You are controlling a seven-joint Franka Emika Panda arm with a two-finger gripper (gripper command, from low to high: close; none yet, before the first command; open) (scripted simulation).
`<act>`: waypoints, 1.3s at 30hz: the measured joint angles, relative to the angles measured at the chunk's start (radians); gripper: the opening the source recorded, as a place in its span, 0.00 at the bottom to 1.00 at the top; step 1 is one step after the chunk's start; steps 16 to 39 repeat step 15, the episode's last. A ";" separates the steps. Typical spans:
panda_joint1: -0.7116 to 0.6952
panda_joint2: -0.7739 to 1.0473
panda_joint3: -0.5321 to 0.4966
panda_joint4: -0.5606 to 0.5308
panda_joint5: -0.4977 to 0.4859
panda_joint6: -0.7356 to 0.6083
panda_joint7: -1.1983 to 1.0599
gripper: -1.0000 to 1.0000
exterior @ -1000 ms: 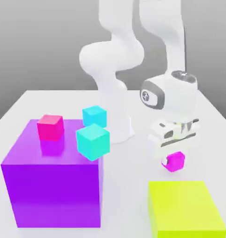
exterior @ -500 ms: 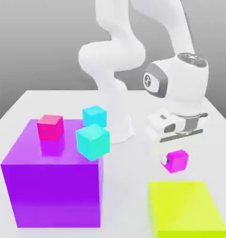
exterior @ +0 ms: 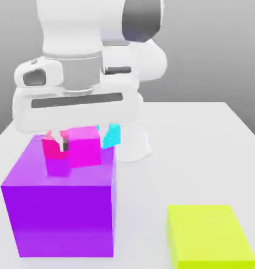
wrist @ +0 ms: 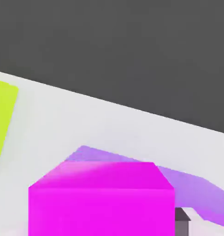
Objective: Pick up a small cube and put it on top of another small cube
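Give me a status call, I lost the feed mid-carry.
Gripper shut on magenta cube. Cube held over purple block, beside hot-pink cube. Cyan cube close behind, partly hidden. Not yet stacked.

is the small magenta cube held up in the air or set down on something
Held up: the gripper is shut on the small glossy magenta cube, which hangs above the large purple block, beside the hot-pink small cube.

Magenta small cube [exterior: 84,146] — gripped, airborne
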 joint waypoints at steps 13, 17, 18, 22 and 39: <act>-0.090 -0.214 -0.102 -0.229 -0.133 0.019 -0.268 1.00; -0.090 -0.214 -0.102 -0.229 -0.133 0.019 -0.268 1.00; -0.090 -0.214 -0.102 -0.229 -0.133 0.019 -0.268 1.00; -0.090 -0.214 -0.102 -0.229 -0.133 0.019 -0.268 1.00; -0.090 -0.214 -0.102 -0.229 -0.133 0.019 -0.268 1.00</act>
